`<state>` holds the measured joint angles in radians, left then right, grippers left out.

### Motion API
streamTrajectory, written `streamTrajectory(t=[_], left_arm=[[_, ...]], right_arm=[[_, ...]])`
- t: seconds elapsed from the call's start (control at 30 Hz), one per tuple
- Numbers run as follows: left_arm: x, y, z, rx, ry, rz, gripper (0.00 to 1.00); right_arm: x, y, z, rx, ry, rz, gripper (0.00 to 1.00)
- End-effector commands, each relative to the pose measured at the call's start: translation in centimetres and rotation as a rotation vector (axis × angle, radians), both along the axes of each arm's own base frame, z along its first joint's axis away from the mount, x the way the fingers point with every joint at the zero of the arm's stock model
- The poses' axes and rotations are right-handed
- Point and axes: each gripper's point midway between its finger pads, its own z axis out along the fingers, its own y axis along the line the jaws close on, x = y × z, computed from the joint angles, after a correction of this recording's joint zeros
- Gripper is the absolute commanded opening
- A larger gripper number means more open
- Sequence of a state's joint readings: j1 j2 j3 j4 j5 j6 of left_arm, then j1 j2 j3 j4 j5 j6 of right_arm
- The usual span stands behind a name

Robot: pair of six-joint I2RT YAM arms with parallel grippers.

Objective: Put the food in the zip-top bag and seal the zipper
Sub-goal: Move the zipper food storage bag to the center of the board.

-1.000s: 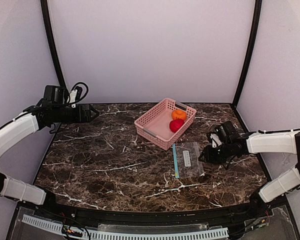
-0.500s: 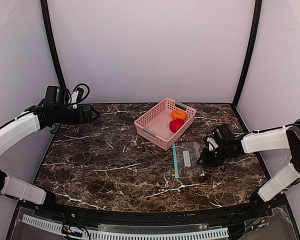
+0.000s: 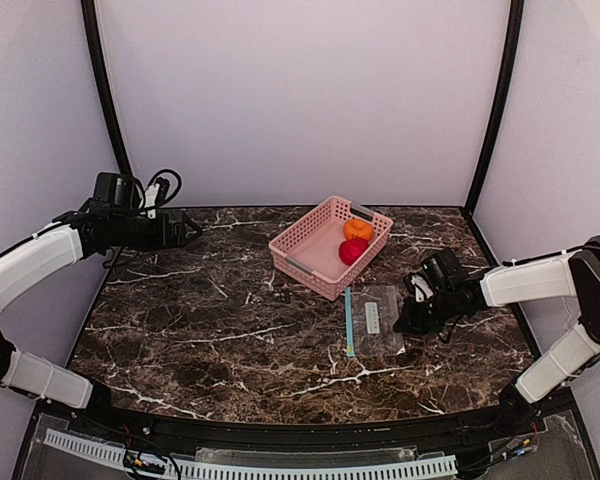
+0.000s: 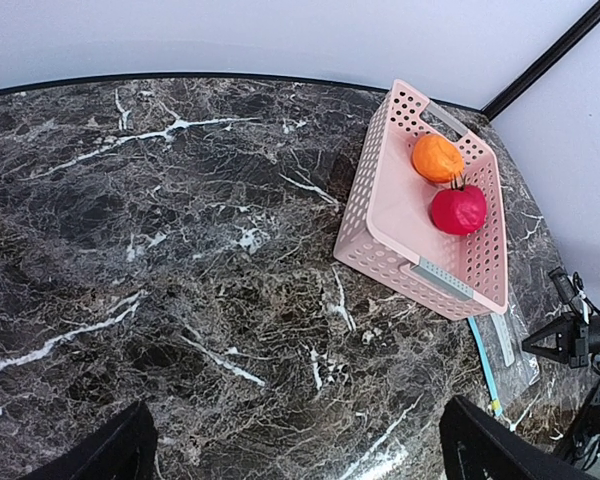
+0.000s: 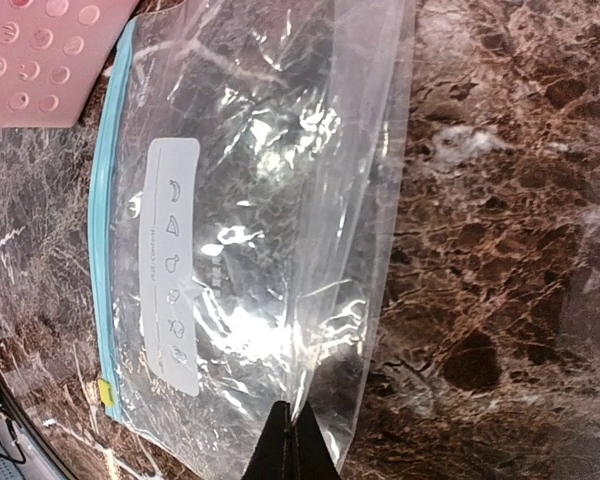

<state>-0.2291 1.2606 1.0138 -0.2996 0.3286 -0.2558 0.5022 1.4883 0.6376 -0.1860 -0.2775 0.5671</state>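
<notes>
Top external view: a pink basket (image 3: 315, 252) sits far of centre on the marble table (image 3: 210, 320), holding the orange food (image 3: 357, 229) and, just nearer, the red food (image 3: 352, 250). The zip-top bag (image 3: 378, 320) lies flat and empty just near and right of the basket, with its teal zipper (image 3: 350, 322) along the left edge. Its white label (image 5: 170, 265) carries small outline icons but no readable writing. The right gripper (image 5: 285, 450) is pinched together on the bag's right edge. The left gripper (image 3: 185, 232) hangs over the far left with its fingers wide apart, holding nothing.
</notes>
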Motion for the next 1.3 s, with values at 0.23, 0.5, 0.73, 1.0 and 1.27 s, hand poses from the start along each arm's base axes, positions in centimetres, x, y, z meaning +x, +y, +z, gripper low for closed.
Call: streamTrajectory(t=[0.23,0.5,0.73,1.0,1.27], left_arm=[[-0.3,-0.2,-1.0,-0.015,0.034,-0.004,1.0],[-0.3,-0.4,-1.3,-0.015,0.042,-0.006,1.0],[-0.5,-0.6,-1.5,-0.007,0.044,-0.011,1.0],[-0.5,-0.5,-1.6,0.015,0.036,-0.006,1.0],[-0.4,-0.4,-2.1,0.032,0.046,0.0,1.0]], right_arm=[[-5.7,1.4,1.0,0.088,0.111,0.11,0.0],[-10.8,0.9,0.1,0.044,0.198,0.173,0.0],[-9.1,0.1,5.3,-0.113,-0.01,0.177,0.59],[-10.3,1.9,7.8,-0.126,-0.047,0.227,0.68],[-14.7,6.7,5.1,-0.209,0.02,0.335,0.57]])
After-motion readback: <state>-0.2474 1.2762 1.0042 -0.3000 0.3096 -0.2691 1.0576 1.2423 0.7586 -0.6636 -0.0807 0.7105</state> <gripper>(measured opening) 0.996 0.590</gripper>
